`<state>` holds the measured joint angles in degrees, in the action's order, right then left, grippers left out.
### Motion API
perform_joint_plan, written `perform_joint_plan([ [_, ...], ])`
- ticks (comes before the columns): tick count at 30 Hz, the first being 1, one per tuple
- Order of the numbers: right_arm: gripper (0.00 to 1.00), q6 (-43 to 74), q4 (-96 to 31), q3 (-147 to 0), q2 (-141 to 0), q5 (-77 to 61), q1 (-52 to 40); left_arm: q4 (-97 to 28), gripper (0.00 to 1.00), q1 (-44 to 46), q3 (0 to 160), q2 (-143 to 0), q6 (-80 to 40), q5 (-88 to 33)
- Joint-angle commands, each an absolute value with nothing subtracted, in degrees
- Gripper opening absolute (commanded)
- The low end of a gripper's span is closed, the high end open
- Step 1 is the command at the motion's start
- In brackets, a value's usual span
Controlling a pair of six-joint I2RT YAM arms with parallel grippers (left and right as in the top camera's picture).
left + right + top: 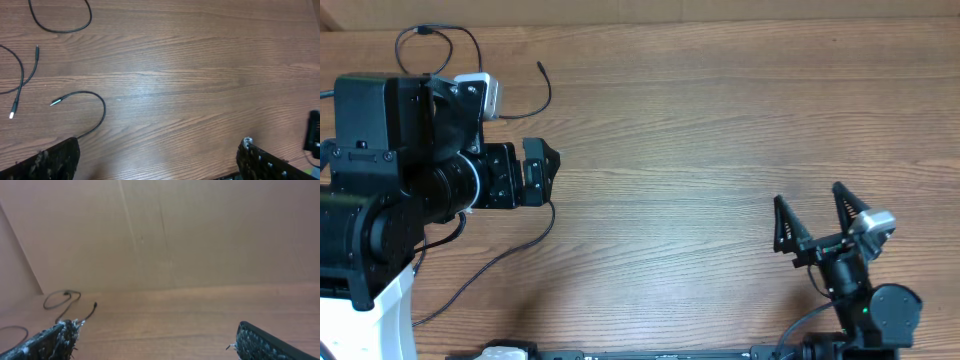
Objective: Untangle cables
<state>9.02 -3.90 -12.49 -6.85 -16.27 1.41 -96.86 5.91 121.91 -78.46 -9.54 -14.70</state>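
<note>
The cables (104, 111) lie in loose, seemingly separate curves at the far left of the table (700, 120), so the left fingers (55, 160) and right fingers (785, 228) stand spread, holding nothing.

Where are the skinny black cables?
In the overhead view, the thin black cables lie loose on the left side of the brown wooden table, curving around the left gripper, far from the right gripper.

Table (700, 130) wood-grain, smooth, faint sheen; cables (104, 109) thin, black, matt (rubbery look).
</note>
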Motion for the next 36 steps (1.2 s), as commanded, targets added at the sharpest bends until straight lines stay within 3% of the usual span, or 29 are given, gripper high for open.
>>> perform_joint_plan([
  [1,1.0,9.1,0.2,-7.1,-3.5,-18.1,1.3,-96.8,1.0,6.0,122.3,-78.7,-10.5,-14.6],
  [12,1.0,9.8,3.0,-0.6,-0.1,-13.7,-2.0,-96.8,0.99,6.0,122.3,-78.7,-10.5,-14.6],
  [22,1.0,9.7,-4.3,-0.4,-0.2,-6.6,-2.0,-96.8,1.0,6.0,122.3,-78.7,-10.5,-14.6],
  [36,1.0,-5.2,-4.8,-0.5,-0.2,-5.0,-1.5,-96.8,1.0,6.0,122.3,-78.7,-10.5,-14.6],
])
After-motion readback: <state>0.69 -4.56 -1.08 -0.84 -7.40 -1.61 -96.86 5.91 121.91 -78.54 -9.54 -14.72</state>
